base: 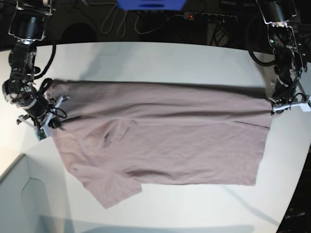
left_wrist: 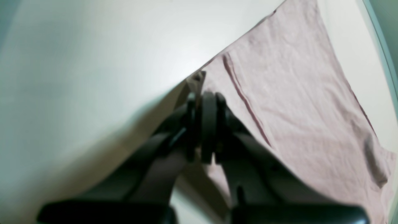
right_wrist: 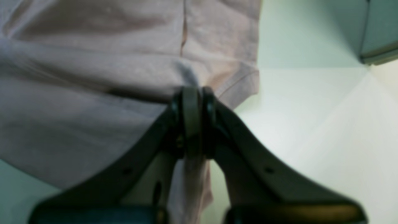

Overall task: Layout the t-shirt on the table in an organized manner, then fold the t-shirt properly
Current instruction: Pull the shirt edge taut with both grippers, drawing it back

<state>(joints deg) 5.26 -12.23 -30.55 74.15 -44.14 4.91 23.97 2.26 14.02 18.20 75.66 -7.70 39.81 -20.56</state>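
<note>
The mauve t-shirt (base: 165, 141) lies spread and wrinkled across the white table (base: 160, 58), pulled taut along its far edge between the two grippers. At the right of the base view my left gripper (base: 273, 110) is shut on the shirt's edge. In the left wrist view its jaws (left_wrist: 202, 95) pinch a hem corner of the shirt (left_wrist: 295, 77), lifted a little off the table (left_wrist: 93, 62). My right gripper (base: 53, 122) is shut on the shirt at the left. In the right wrist view the right gripper (right_wrist: 193, 91) clamps a fold of the shirt (right_wrist: 93, 77) beside a sleeve hem.
A pale box corner (base: 19, 194) stands at the front left. Cables, a power strip (base: 209, 17) and a blue object (base: 150, 4) lie behind the table's far edge. The table's curved edge (base: 296, 184) runs down the right side.
</note>
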